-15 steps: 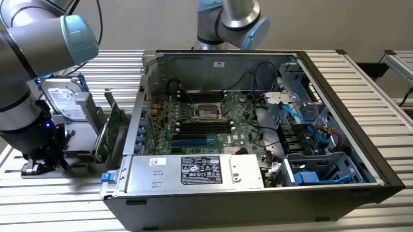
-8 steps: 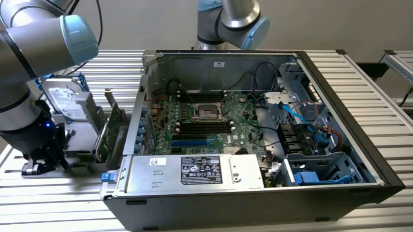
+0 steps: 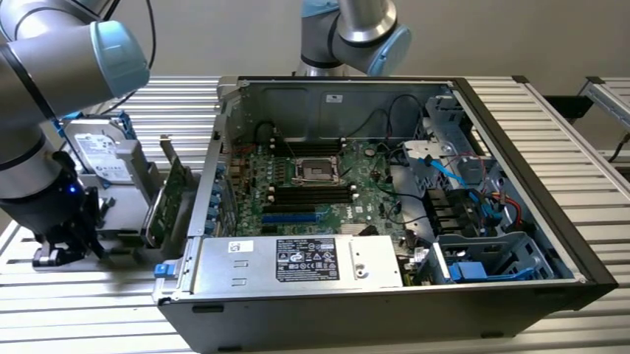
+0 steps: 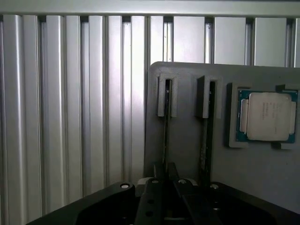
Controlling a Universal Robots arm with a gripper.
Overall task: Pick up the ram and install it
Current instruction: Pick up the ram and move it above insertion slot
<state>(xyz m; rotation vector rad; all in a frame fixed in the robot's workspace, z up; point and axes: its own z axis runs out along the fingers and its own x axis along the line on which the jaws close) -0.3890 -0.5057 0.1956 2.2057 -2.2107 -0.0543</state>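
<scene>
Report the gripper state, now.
Gripper: shut; it sits over the thin ram stick standing edge-on in the grey slotted holder.

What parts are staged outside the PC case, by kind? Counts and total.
ram sticks, edge-on in slots: 2
CPU: 1
hard drive: 1
expansion card: 1
Total: 5

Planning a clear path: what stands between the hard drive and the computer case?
In the exterior view, a green expansion card stands on edge between them.
</scene>
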